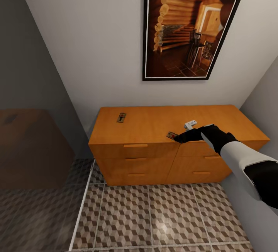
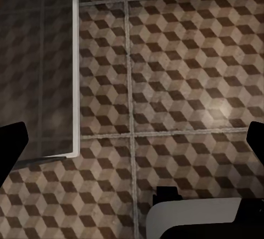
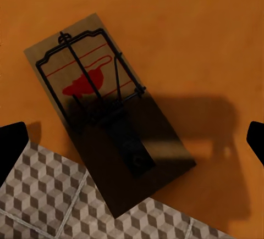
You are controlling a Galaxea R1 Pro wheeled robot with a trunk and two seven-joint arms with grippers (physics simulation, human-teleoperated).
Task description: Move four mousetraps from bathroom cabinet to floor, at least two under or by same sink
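Right hand (image 1: 178, 138), fingers spread wide and empty, poised over a mousetrap (image 3: 107, 110) at the cabinet (image 1: 154, 122) front edge (trap overhanging slightly). A second mousetrap (image 1: 121, 117) lies well apart. Left hand (image 2: 132, 140), likewise open, faces the bathroom floor (image 2: 181, 68).

In the head view the right hand (image 1: 181, 138) covers part of the near mousetrap (image 1: 171, 135). The far mousetrap (image 1: 121, 118) is too small for its wire to be made out. The framed picture (image 1: 189, 24) is cut off by the upper edge.

Head camera high above cabinet (image 1: 154, 128); wrist cameras straight down, sharing tiled floor (image 2: 181, 85).
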